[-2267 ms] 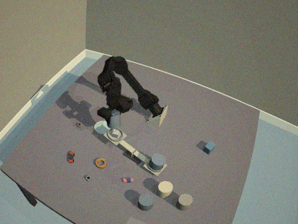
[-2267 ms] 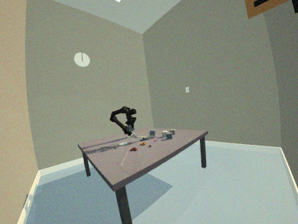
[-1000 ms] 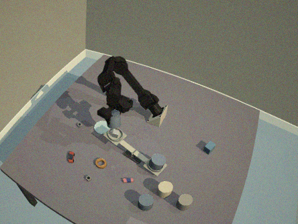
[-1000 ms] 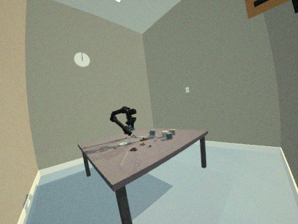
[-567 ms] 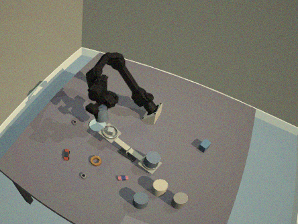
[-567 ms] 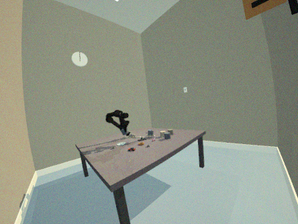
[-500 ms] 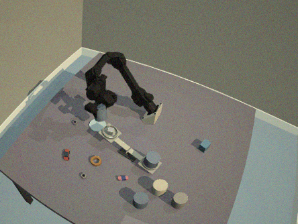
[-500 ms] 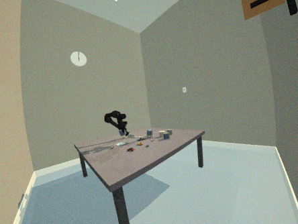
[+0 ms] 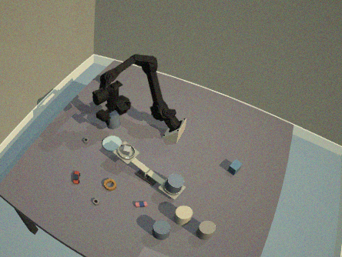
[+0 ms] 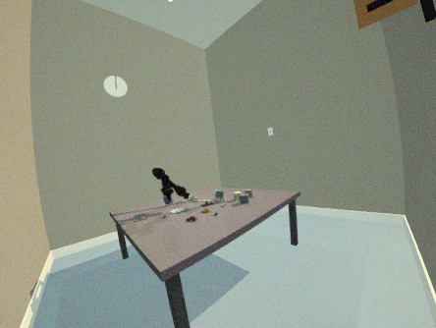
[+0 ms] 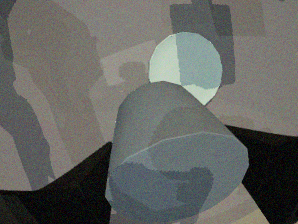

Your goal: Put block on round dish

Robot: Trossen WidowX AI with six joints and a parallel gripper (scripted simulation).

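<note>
My gripper (image 9: 113,114) (image 11: 164,139) is shut on a blue-grey cup (image 9: 114,121) (image 10: 167,200) (image 11: 165,122), held over the table behind the round dish in the top view. The cup's height is hard to tell. The pale dish (image 9: 112,142) (image 10: 177,211) (image 11: 200,62) is partly shadowed, and the cup overlaps its edge in the wrist view. A small pale block (image 9: 126,148) lies uncovered inside the ring on the balance's near-dish pan (image 9: 132,158). The other identical cup (image 9: 174,183) (image 10: 219,194) stands upright on the far pan (image 9: 174,195).
Beyond the far pan stand a cream cylinder (image 9: 183,215), a blue-grey cylinder (image 9: 161,230) and a brown cylinder (image 9: 206,231). A blue cube (image 9: 234,168) lies off to the right. A red toy car (image 9: 76,177), an orange ring (image 9: 105,185) and a pink-and-blue piece (image 9: 141,204) lie beside the balance.
</note>
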